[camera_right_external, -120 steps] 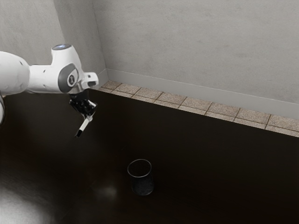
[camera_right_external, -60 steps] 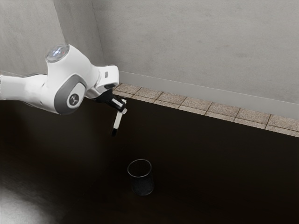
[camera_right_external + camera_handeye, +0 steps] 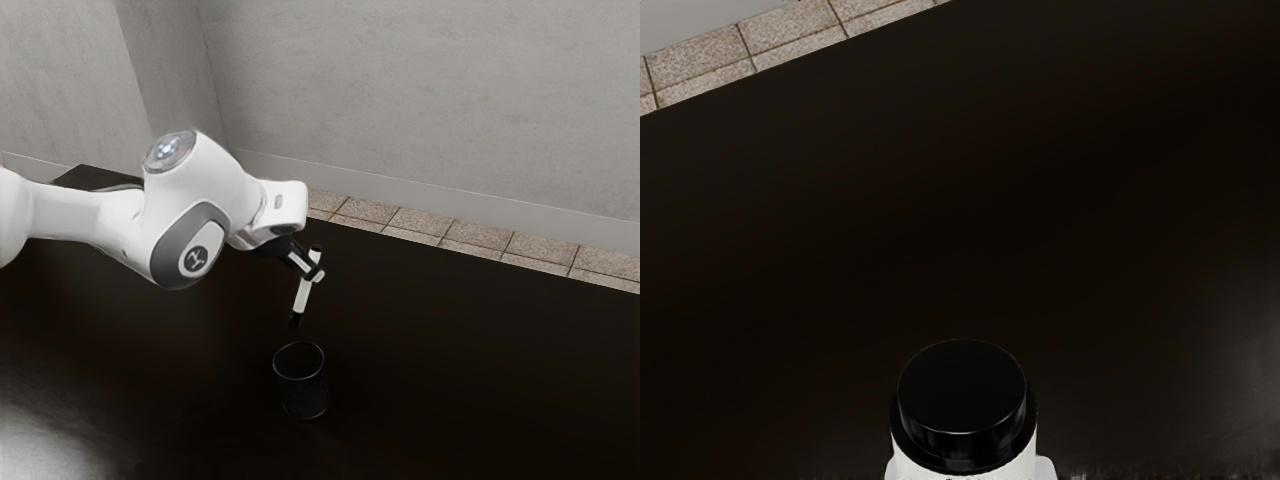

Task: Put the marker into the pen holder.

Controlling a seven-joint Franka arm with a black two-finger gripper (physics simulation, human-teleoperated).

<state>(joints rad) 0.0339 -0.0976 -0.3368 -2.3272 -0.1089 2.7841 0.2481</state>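
1. Displacement: since the earlier frame, the gripper (image 3: 315, 275) and marker (image 3: 304, 295) have travelled toward the exterior view's right and down the view, closer to the holder (image 3: 304, 396). The holder has not shifted.
2. Hazard, grip: the marker is held toward its upper part. A knock on the long free length could pivot it between the fingers.
3. Hazard, entry: the marker leans, its lower black end toward the exterior view's left. If lowered at this tilt or off centre, that end may strike the rim and tip the holder. Correct the alignment before descent.
4. Gripper state: fingers clamped on the marker.
5. Marker position: between the fingers, a short end above them, the longer part hanging below. It is outside the holder, its lower end near the rim in the exterior view; exact depth cannot be told.
6. Holder: upright on the table (image 3: 470, 370), mouth up.
7. Beyond the table: floor tiles (image 3: 400, 218), then the wall (image 3: 420, 90).
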